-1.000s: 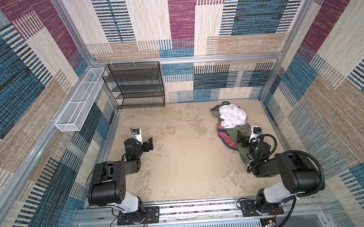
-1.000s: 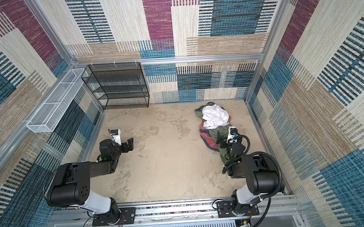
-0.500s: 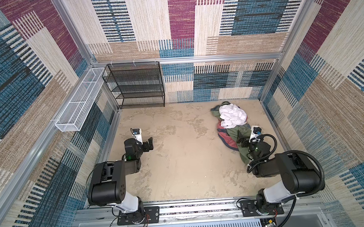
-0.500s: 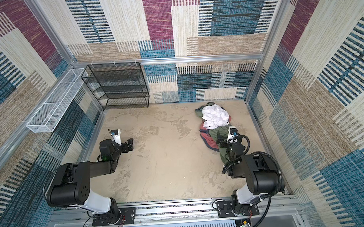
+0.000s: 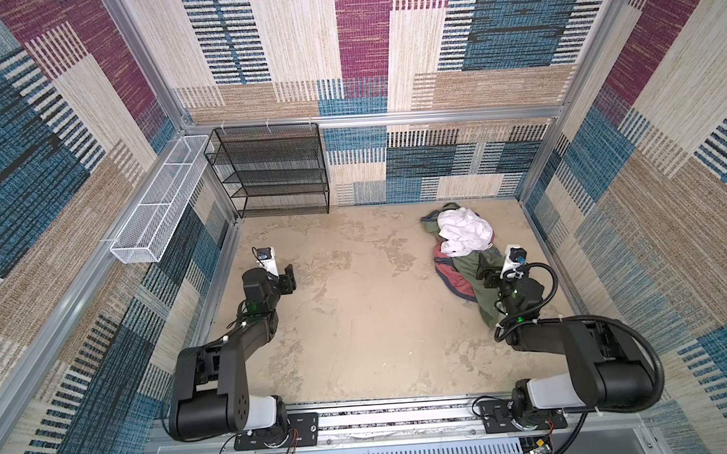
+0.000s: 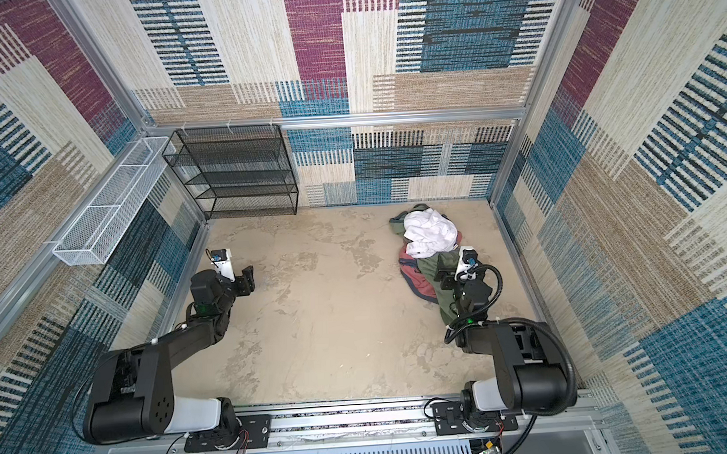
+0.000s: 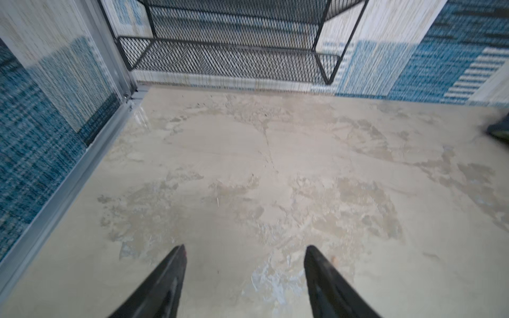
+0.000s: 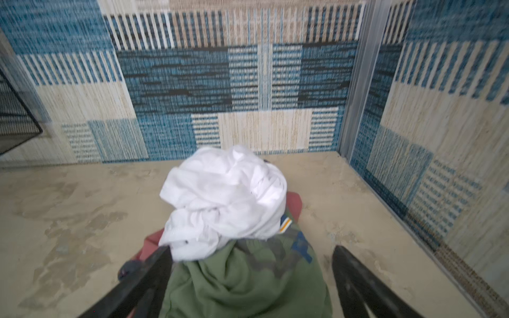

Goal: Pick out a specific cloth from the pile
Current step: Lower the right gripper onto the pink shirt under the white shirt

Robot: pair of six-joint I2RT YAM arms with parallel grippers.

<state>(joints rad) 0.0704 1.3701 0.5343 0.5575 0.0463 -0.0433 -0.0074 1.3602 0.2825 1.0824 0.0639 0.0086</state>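
Observation:
The pile (image 5: 465, 257) lies at the right rear of the floor. The cloth (image 5: 450, 275), faded red with dark trim, pokes out on the pile's left side under a white cloth (image 5: 464, 232) and an olive green garment (image 5: 482, 292). In the right wrist view the cloth (image 8: 151, 241) shows beside the white cloth (image 8: 223, 198). My right gripper (image 5: 487, 273) (image 8: 251, 247) hangs open low over the pile, its fingers straddling the olive green garment (image 8: 242, 280). My left gripper (image 5: 288, 277) (image 7: 245, 246) stands open over bare floor at the left, holding nothing.
A black mesh shelf (image 5: 268, 169) stands against the back wall at the left. A white wire basket (image 5: 157, 202) hangs on the left wall. The right wall and back corner post (image 8: 358, 82) stand close to the pile. The beige floor (image 5: 364, 303) stretches between the arms.

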